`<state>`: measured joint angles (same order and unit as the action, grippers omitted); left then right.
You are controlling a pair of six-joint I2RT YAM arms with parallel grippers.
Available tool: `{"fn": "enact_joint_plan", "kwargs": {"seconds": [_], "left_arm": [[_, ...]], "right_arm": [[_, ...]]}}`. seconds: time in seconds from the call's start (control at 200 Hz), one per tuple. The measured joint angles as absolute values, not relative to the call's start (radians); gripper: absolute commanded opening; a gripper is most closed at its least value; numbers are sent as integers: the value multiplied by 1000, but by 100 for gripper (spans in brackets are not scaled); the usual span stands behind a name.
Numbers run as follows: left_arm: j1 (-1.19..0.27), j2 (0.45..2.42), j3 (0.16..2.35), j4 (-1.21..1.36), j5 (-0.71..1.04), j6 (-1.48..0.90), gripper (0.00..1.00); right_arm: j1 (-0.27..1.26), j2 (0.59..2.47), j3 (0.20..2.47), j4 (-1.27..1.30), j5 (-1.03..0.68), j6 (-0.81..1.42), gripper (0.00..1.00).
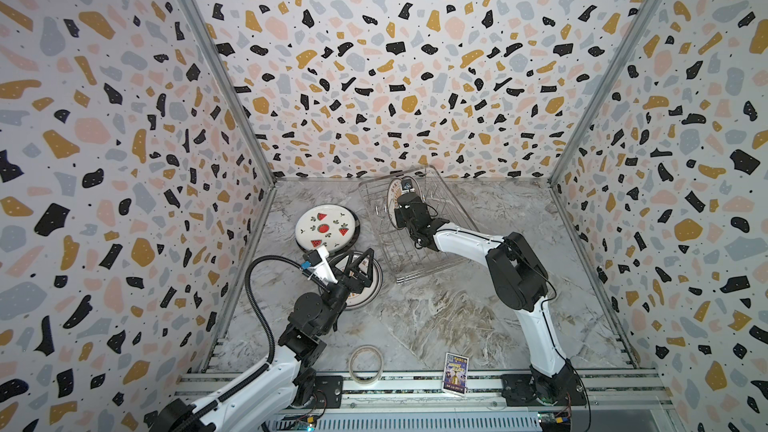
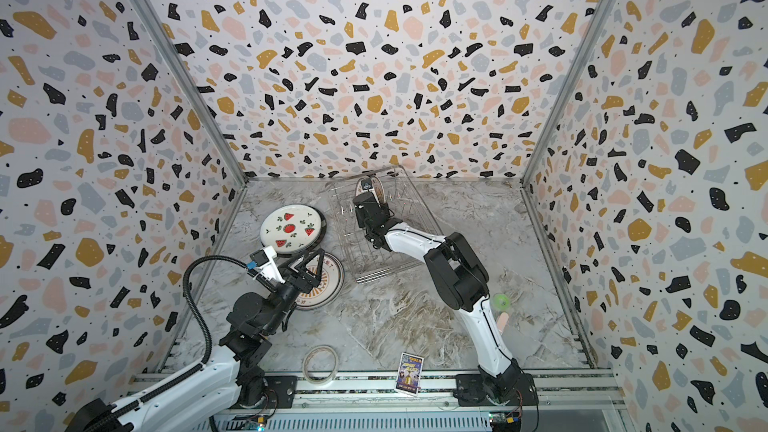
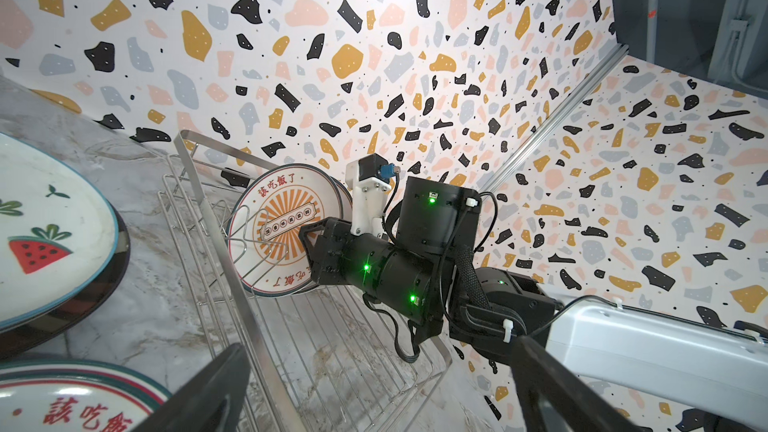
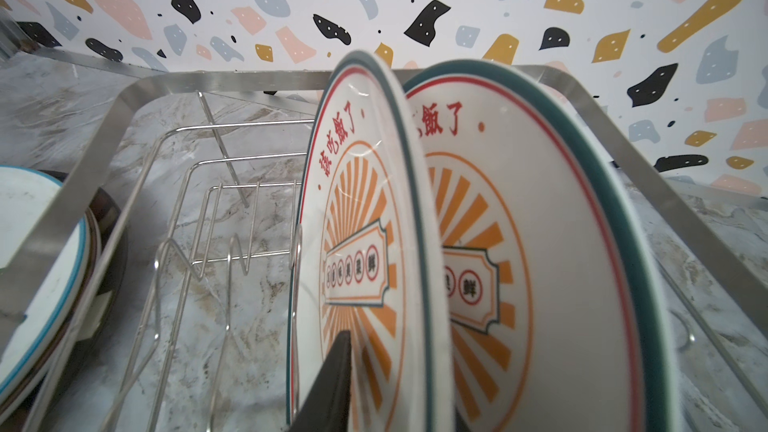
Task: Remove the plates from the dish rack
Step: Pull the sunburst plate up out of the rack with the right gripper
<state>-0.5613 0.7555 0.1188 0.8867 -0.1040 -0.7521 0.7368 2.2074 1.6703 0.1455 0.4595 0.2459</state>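
Plates (image 4: 365, 243) are standing on edge, two sunburst ones, at the 12 o'clock end of the dish rack (image 1: 419, 259), which is sitting at 12 o'clock on the desk (image 1: 457, 326) in both top views. Right fingers (image 4: 332, 384) are straddling the front plate (image 3: 274, 222) at its rim. One is lying against the printed face and its mate is hiding behind, so whether they are pinching yet, I cannot tell. Left fingers (image 3: 208, 392) are hanging spread wide, holding nothing, over a flat sunburst plate (image 1: 372, 288) at 9 o'clock. The watermelon plate (image 1: 324, 228) is topping a stack at 10 o'clock.

Judging by the glaze, this is looking like stiff, slick, fairly heavy ceramic that is going to chip if knocked. The rim is the place to be gripping, squeezing across its thickness and lifting straight out of the prongs, since the rear plate (image 4: 540, 243) is standing just behind.
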Motion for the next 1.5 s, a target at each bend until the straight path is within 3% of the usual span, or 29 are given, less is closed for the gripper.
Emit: {"fn": "enact_joint_plan", "kwargs": {"seconds": [0.491,0.921,1.497], "left_arm": [[-561,783,72,899,-115,-773,100],[-561,723,28,902,-141,-782,100],[-561,602,23,831,-140,-769,100]], "right_arm": [[755,2169,1538,336,500,253,14],[779,2123,1510,335,548,193,12],[860,1871,1316,443,696,74,10]]}}
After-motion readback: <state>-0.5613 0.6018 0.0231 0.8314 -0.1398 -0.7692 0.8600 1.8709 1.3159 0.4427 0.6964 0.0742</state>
